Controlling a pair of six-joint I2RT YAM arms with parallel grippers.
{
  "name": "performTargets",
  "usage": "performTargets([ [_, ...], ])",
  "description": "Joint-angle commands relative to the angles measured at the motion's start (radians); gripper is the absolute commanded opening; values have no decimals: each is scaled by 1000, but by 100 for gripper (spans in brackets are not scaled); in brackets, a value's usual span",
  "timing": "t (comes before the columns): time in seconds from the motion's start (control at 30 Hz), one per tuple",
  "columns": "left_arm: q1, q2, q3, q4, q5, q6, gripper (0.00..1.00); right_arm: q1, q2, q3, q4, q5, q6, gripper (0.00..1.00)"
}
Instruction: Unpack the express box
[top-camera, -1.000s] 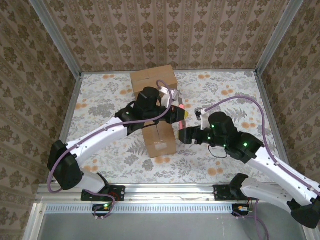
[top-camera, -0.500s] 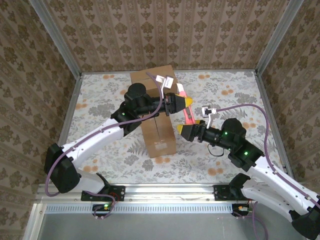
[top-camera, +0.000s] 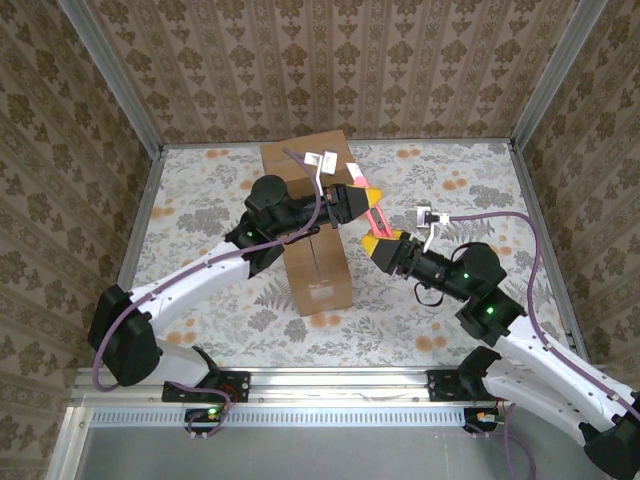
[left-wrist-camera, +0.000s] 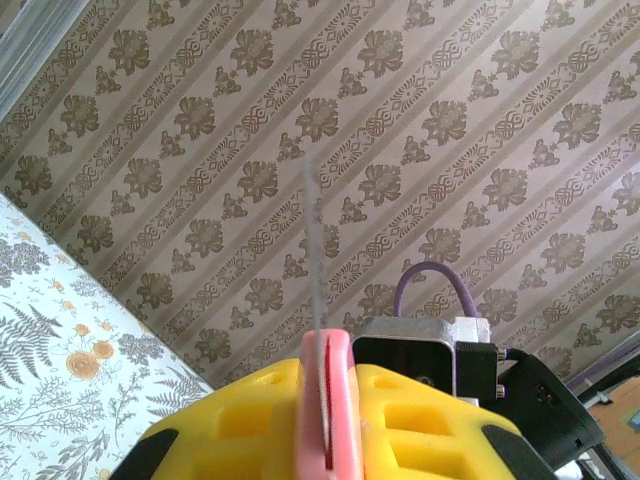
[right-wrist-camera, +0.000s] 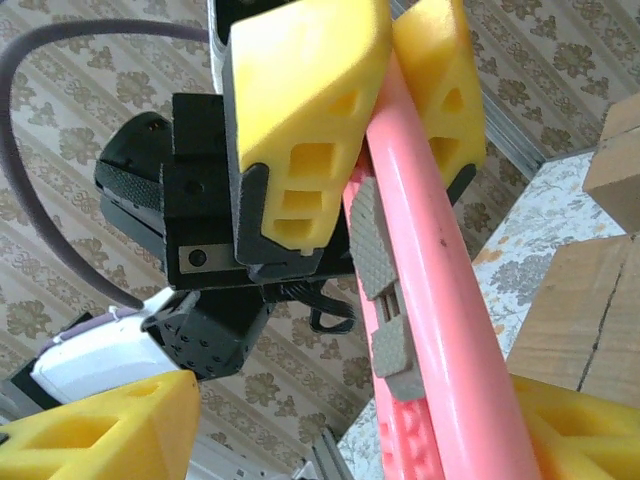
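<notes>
The brown cardboard express box (top-camera: 318, 272) lies in the middle of the table, with a raised part at its far end (top-camera: 300, 157). My left gripper (top-camera: 362, 197) is shut on a pink utility knife (top-camera: 378, 218) and holds it in the air right of the box. In the left wrist view the knife (left-wrist-camera: 325, 400) sits pinched between the yellow fingers (left-wrist-camera: 240, 420), its thin blade (left-wrist-camera: 316, 250) pointing up. My right gripper (top-camera: 384, 245) is at the knife's lower end. In the right wrist view its jaws (right-wrist-camera: 345, 405) stand open around the pink handle (right-wrist-camera: 445, 290), the left finger (right-wrist-camera: 95, 435) well clear of it.
The floral table surface (top-camera: 200, 215) is bordered by a metal frame (top-camera: 330, 380) and patterned walls. In the right wrist view the box's cardboard edge (right-wrist-camera: 600, 270) shows at the right. The left arm's link (top-camera: 200, 280) crosses the table left of the box.
The left gripper lifted the knife off the box. The right gripper rose to the knife's lower end, and its jaws have narrowed around the handle.
</notes>
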Motion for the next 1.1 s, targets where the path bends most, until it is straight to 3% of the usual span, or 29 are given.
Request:
performTargets([
  [0.0,2,13,-3,93,-5,-44,0,-3,-17,-9,57,26,17,64],
  [0.6,2,94,6,126,93,-120,0,-3,-30,12,17,47,-13,56],
  [1.07,-9,87,-12,127,105,-116,0,-3,-49,2,39,101,-18,46],
])
